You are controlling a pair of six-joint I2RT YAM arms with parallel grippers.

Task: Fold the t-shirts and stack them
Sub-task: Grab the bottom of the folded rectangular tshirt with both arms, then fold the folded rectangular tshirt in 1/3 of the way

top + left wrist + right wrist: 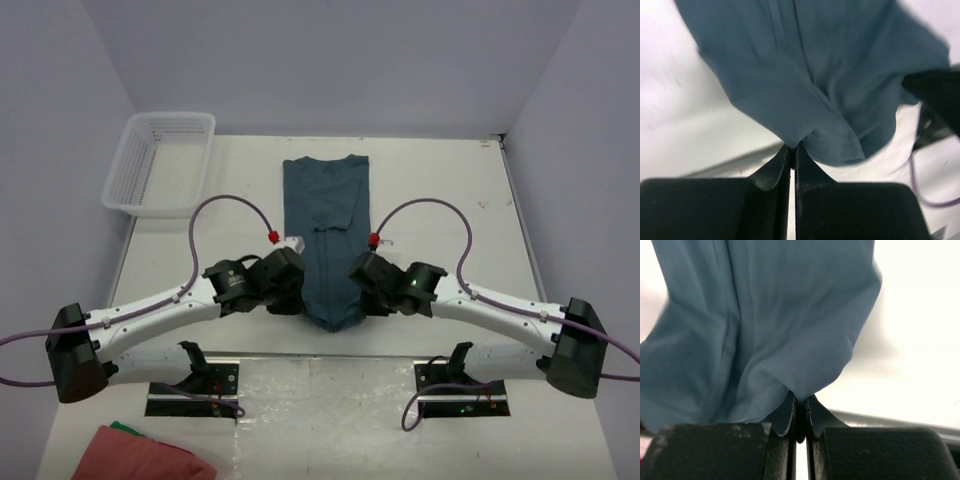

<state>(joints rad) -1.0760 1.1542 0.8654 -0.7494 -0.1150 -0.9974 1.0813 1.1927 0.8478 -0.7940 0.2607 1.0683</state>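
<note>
A dark teal t-shirt lies lengthwise on the white table, folded into a narrow strip, collar end far. Its near end is lifted. My left gripper is shut on the near left corner of the shirt; its jaws pinch the hem at the fingertips. My right gripper is shut on the near right corner of the shirt, pinching the hem. A red t-shirt lies bunched at the bottom left, near the camera.
A white plastic basket stands at the far left of the table. Purple cables arc over both arms. The arm bases and mounts sit along the near edge.
</note>
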